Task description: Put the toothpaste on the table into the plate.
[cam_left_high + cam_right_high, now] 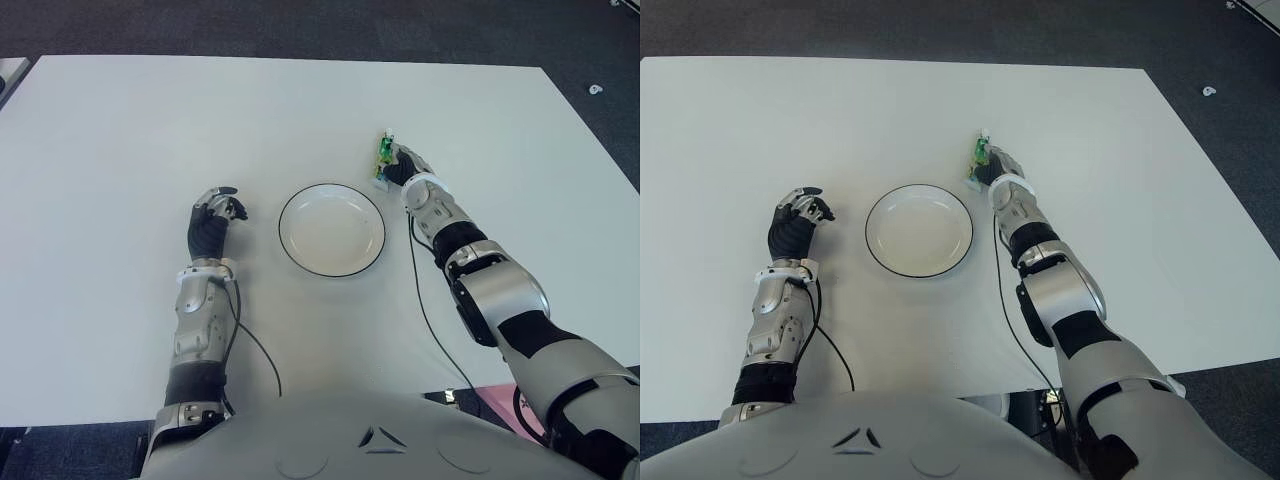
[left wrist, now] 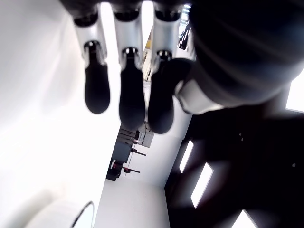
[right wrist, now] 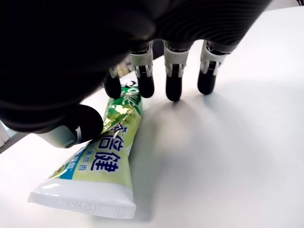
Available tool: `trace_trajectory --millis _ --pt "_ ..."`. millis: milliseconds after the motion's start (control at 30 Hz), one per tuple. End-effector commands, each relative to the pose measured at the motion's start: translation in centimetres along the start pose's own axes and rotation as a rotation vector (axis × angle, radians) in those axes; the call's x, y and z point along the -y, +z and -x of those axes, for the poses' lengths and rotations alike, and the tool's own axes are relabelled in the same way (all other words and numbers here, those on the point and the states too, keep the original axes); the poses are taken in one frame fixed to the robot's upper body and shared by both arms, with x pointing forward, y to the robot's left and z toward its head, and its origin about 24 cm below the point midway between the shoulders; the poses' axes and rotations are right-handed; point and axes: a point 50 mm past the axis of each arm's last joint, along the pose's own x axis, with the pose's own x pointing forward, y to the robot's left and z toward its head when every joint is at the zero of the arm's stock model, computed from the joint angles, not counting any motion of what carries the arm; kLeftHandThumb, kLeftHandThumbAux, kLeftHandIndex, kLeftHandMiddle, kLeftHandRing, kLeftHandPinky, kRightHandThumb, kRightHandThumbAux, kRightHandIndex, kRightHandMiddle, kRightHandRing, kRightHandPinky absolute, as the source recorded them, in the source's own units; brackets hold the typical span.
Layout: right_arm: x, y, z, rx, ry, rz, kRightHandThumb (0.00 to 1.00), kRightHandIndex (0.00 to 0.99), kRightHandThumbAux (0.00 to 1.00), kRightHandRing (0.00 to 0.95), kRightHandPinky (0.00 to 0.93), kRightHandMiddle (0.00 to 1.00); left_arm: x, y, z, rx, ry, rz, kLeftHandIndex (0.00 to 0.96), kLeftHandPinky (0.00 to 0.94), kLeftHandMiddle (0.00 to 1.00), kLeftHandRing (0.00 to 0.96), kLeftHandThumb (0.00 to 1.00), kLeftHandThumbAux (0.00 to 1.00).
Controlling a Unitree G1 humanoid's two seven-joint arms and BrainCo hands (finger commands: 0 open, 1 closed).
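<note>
Toothpaste, a green-and-white plastic tube (image 3: pixel 102 164), lies on the white bench (image 1: pixel 120 150) just beyond the right rim of the round white black-rimmed plate (image 1: pixel 331 229).
Right robot hand (image 3: pixel 142 102) is over the tube, thumb and index fingertip touching it while the other fingers stay spread above the bench. Left robot hand (image 1: pixel 213 222), left of the plate, has loosely curled fingers holding nothing.
</note>
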Motion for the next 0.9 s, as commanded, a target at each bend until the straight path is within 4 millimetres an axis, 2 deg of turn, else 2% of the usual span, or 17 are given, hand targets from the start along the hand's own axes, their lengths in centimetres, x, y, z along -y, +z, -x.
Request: trace_trajectory --millis 33,133,300,500,900 --pt "-0.8 0.9 0.5 0.148 -0.048 0.135 0.685 0.0 0.377 0.0 0.0 0.0 -2.0 -4.0 2.4 -0.226 0.114 0.003 0.436 0.557 0.621 0.602 0.718 0.716" --pt "0.3 1.2 0.5 0.276 -0.103 0.251 0.671 0.0 0.379 0.0 0.0 0.0 -2.1 -3.9 2.4 -0.226 0.12 0.004 0.436 0.557 0.619 0.602 0.718 0.716" --pt "2.5 0.9 0.2 0.386 -0.134 0.379 0.642 0.0 0.389 0.0 0.0 0.0 -2.2 -3.9 2.4 -0.225 0.12 0.008 0.435 0.553 0.615 0.601 0.717 0.716" --pt "2.9 1.0 0.4 0.472 -0.168 0.48 0.629 0.0 0.378 0.0 0.0 0.0 -2.1 -4.0 2.4 -0.233 0.119 0.018 0.436 0.559 0.617 0.603 0.717 0.716" --pt "3.2 1.0 0.3 0.497 -0.185 0.546 0.661 0.0 0.368 0.0 0.0 0.0 -2.0 -3.9 2.4 -0.228 0.109 0.001 0.436 0.552 0.615 0.598 0.716 0.716"
